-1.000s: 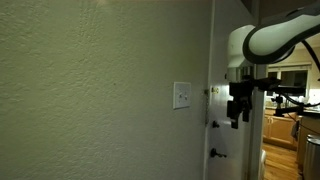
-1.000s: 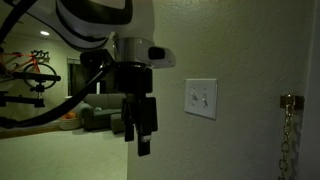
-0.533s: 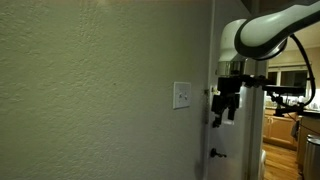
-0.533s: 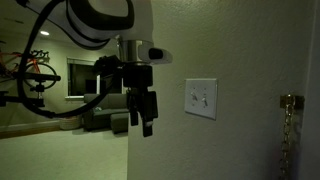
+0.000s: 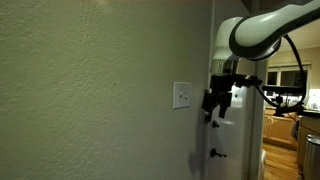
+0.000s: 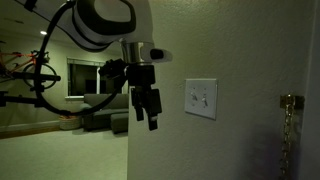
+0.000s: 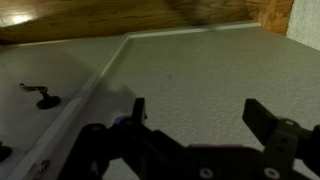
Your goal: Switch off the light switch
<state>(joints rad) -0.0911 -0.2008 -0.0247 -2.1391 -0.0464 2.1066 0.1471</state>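
Note:
A white double light switch plate [image 5: 182, 95] is set in the textured wall; it also shows in an exterior view [image 6: 200, 98]. My gripper [image 5: 211, 105] hangs in front of the wall, a short way to the right of the switch in that view, and to its left in an exterior view [image 6: 150, 110]. It does not touch the switch. In the wrist view the two dark fingers [image 7: 195, 115] are spread wide apart with only bare wall between them. The switch is out of the wrist view.
A white door with a lever handle [image 5: 215, 154] stands just past the wall corner. A brass chain latch [image 6: 289, 104] hangs at the right. A dim room with a sofa [image 6: 95, 118] lies behind the arm. A handle [image 7: 38, 95] shows in the wrist view.
The gripper has moved toward the wall and closer to the switch plate over the last second. Its fingers stay open.

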